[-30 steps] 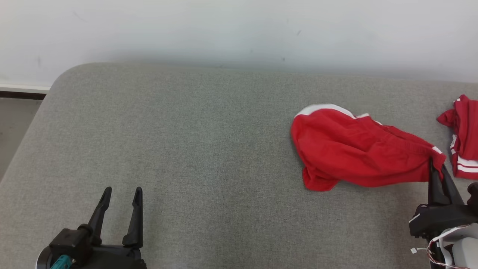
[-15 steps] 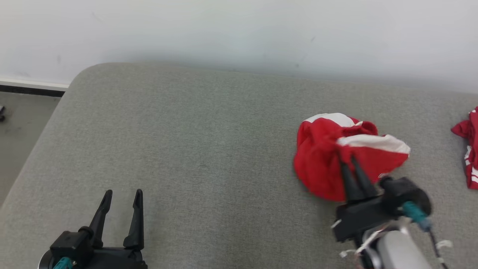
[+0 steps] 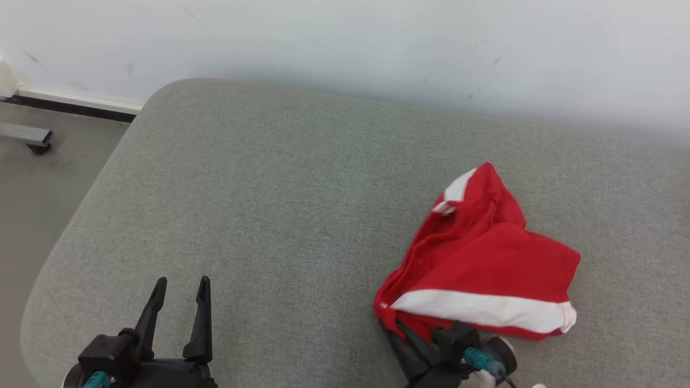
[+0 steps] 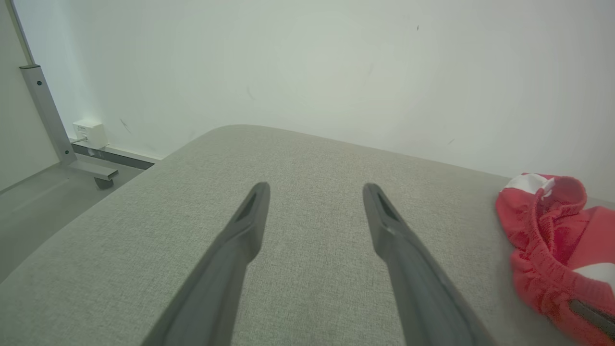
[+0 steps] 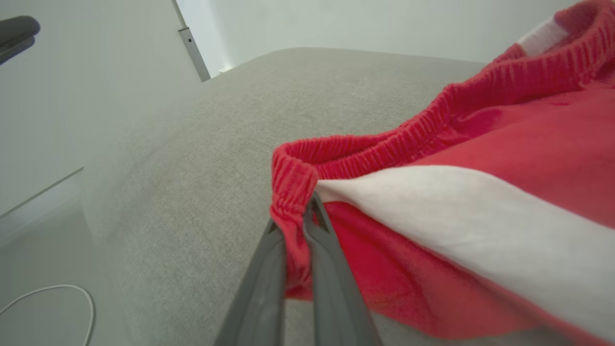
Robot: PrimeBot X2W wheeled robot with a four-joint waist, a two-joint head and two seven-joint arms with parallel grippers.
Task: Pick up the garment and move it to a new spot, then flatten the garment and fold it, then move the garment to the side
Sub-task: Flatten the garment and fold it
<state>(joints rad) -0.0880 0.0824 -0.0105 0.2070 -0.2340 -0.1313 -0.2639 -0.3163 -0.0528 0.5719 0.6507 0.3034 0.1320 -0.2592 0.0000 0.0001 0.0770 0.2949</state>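
The garment [image 3: 485,264] is red with a white stripe and lies bunched on the right of the grey cushion [image 3: 269,205]. My right gripper [image 3: 394,325] is at its near left corner, low in the head view. In the right wrist view my right gripper [image 5: 294,215] is shut on the ribbed red waistband of the garment [image 5: 480,144]. My left gripper [image 3: 182,281] is open and holds nothing, over bare cushion at the near left. The left wrist view shows my left gripper [image 4: 315,188] with its jaws wide apart and the garment [image 4: 543,240] far to its right.
The cushion's rounded far left corner [image 3: 156,94] drops off to the floor [image 3: 32,194]. A metal leg with a caster [image 3: 33,138] stands there by the white wall [image 3: 345,43]. A white cable [image 5: 57,294] lies on the floor.
My right gripper has dragged its held edge of the garment left and toward the near side, turning the cloth over. The head view has swung left. My left gripper has stayed open and still.
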